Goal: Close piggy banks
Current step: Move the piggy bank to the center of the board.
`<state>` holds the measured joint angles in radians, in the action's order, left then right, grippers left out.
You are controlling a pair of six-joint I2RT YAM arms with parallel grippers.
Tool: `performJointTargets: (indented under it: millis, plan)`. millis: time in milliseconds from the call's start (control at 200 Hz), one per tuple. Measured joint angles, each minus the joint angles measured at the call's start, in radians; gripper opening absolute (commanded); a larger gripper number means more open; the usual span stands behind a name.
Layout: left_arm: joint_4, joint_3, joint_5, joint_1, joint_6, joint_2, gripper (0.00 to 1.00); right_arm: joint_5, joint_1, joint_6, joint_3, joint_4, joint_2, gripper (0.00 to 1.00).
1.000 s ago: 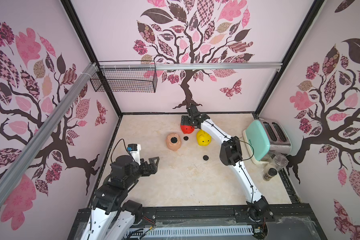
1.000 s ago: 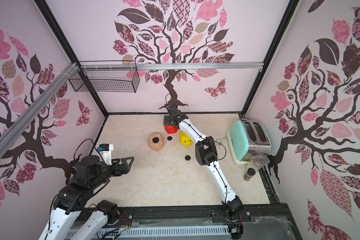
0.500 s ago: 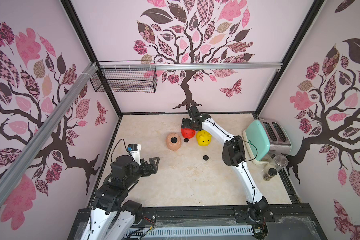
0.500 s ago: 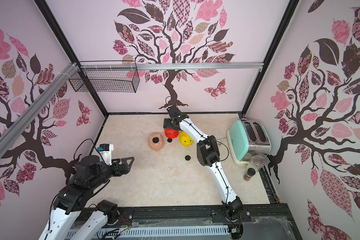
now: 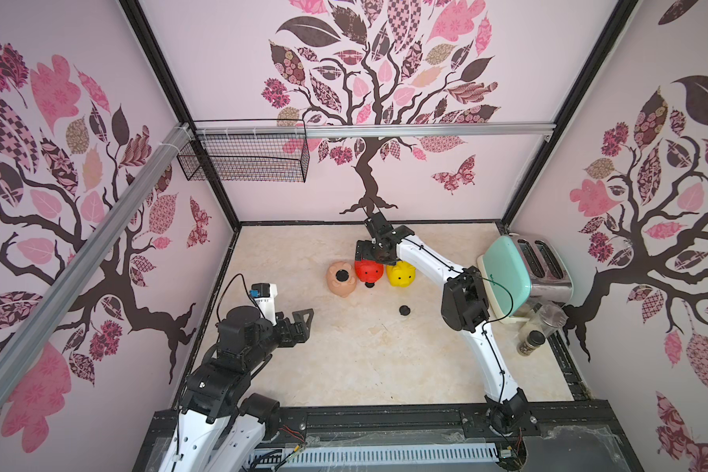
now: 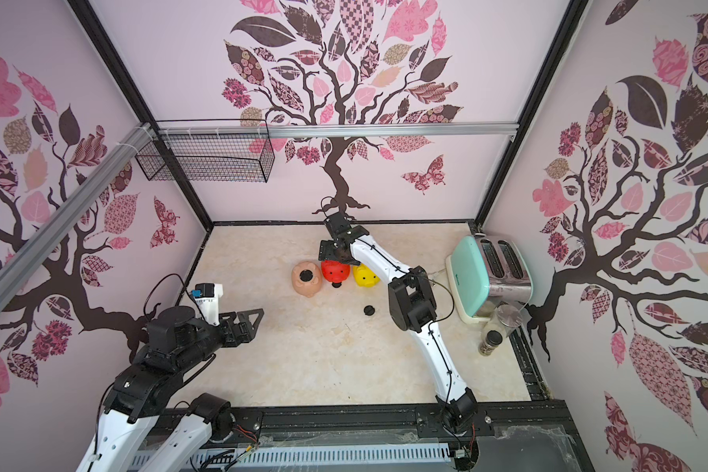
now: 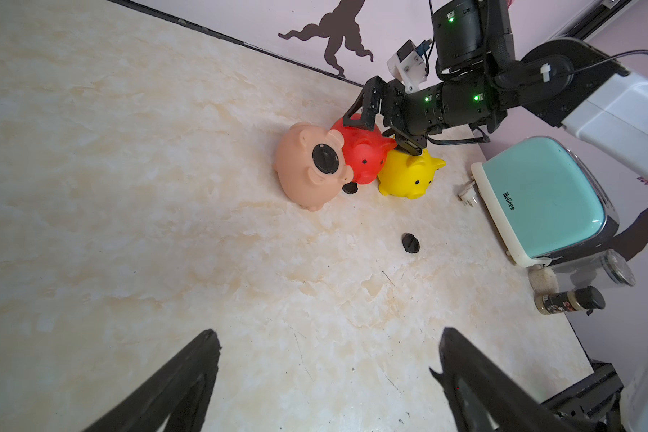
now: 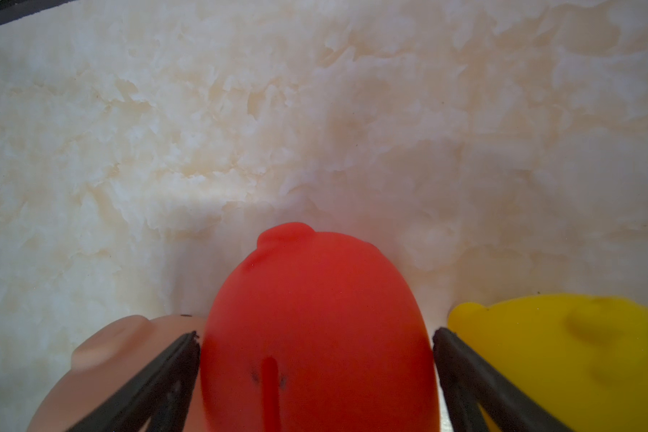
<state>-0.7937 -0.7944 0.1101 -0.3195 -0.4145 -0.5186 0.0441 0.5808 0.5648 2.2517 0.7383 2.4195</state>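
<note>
Three piggy banks stand in a row at the back of the table. The peach-pink pig [image 5: 341, 279] [image 7: 311, 166] lies with its belly up, a black plug in its hole. The red pig [image 5: 369, 271] [image 8: 315, 318] is in the middle, back slot up. The yellow pig [image 5: 401, 274] [image 7: 408, 175] stands upright beside it. My right gripper [image 8: 315, 336] [image 5: 370, 261] is open, with a finger on either side of the red pig. My left gripper [image 7: 328, 333] [image 5: 301, 323] hangs open over bare table at the front left, holding nothing.
One loose black plug [image 5: 404, 310] lies in front of the pigs, and another [image 7: 349, 188] sits by the red pig's snout. A mint-green toaster [image 5: 507, 274], a glass jar [image 5: 550, 318] and a spice jar [image 5: 530, 342] stand at the right edge. A wire basket [image 5: 246, 157] hangs on the back left wall.
My right gripper has brought the red pig forward from the back wall to between the peach and yellow pigs, and its jaws have widened. The left arm has not moved.
</note>
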Motion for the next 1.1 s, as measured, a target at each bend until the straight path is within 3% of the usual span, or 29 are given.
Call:
performJointTargets:
  millis: [175,360,450,620,925,1100]
  plan:
    - [0.000,0.000,0.000,0.000,0.000,0.000,0.94,0.017,0.000,-0.015,0.052,0.025,0.000,1.00]
    - [0.000,0.000,0.000,0.000,0.000,0.000,0.94,0.022,0.000,-0.035,0.206,0.034,0.046,0.99]
    - [0.000,0.000,0.000,0.000,0.000,0.000,0.94,0.014,0.000,-0.042,0.239,0.032,0.082,0.91]
    - [0.000,0.000,0.000,0.000,0.000,0.000,0.94,0.011,0.000,-0.045,0.242,0.046,0.142,0.78]
    - [0.000,0.000,0.000,0.000,0.000,0.000,0.94,0.012,0.000,-0.046,0.237,0.063,0.148,0.80]
    - [0.000,0.000,0.000,0.000,0.000,0.005,0.94,0.011,0.002,-0.049,0.114,0.056,0.076,0.81]
